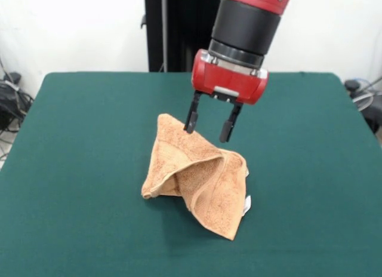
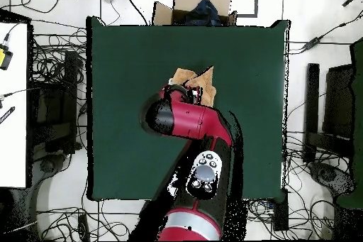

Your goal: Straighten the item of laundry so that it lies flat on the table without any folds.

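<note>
We see the green table (image 1: 71, 169) before a white wall (image 1: 71, 26); the towel (image 1: 200, 181) lies crumpled, folded over; our gripper (image 1: 209, 123) spread apart above it.

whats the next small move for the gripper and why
Probably lower the open gripper well down, toward the fold in the towel's middle. The towel is folded and bunched on the table, and the fingers are still well above it, not yet clamped.
</note>
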{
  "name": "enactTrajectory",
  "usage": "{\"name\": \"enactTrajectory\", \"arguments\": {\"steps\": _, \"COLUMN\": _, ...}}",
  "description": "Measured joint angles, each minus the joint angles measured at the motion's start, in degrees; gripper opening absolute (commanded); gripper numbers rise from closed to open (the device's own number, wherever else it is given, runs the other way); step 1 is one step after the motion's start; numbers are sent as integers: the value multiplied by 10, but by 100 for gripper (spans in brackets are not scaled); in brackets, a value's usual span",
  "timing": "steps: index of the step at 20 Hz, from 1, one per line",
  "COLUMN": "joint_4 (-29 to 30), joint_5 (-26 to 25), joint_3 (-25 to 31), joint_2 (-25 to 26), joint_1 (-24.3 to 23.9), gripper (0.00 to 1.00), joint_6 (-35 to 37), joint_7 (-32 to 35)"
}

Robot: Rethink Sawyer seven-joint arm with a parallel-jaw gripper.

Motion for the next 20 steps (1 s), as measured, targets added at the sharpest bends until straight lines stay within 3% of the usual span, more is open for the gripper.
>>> {"name": "enactTrajectory", "arguments": {"steps": 20, "joint_4": 0, "joint_5": 0, "joint_3": 5, "joint_2": 66, "joint_1": -24, "gripper": 100, "joint_6": -130, "joint_7": 0}}
